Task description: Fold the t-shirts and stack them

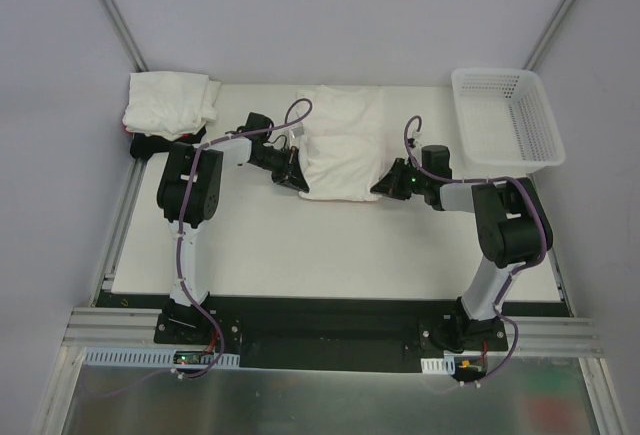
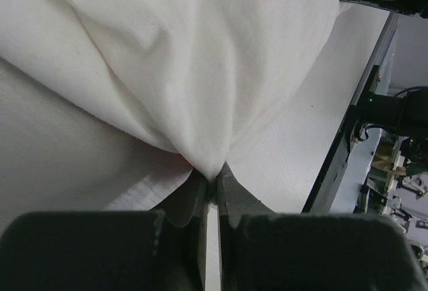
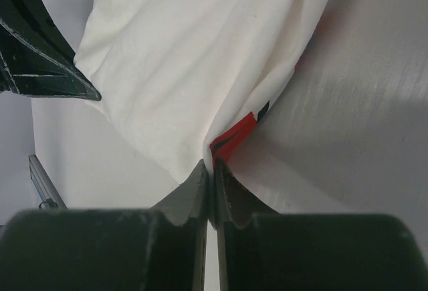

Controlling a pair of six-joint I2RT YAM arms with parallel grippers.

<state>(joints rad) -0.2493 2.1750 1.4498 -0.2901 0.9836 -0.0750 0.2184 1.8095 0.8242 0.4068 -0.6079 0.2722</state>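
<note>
A white t-shirt (image 1: 342,143) lies in the middle of the table, partly folded into a long rectangle. My left gripper (image 1: 299,183) is at its near left corner and is shut on a pinch of the white cloth (image 2: 200,90). My right gripper (image 1: 380,189) is at the near right corner, shut on the same shirt's edge (image 3: 200,70). A red and black strip (image 3: 235,136) shows under the cloth just beyond the right fingertips. A pile of white t-shirts (image 1: 170,101) sits at the back left, with something dark and red (image 1: 148,141) under it.
A white plastic mesh basket (image 1: 505,115) stands at the back right corner. The table (image 1: 330,255) carries both arms, with their bases on the black rail (image 1: 330,325) at the near edge. Grey walls close in the far side.
</note>
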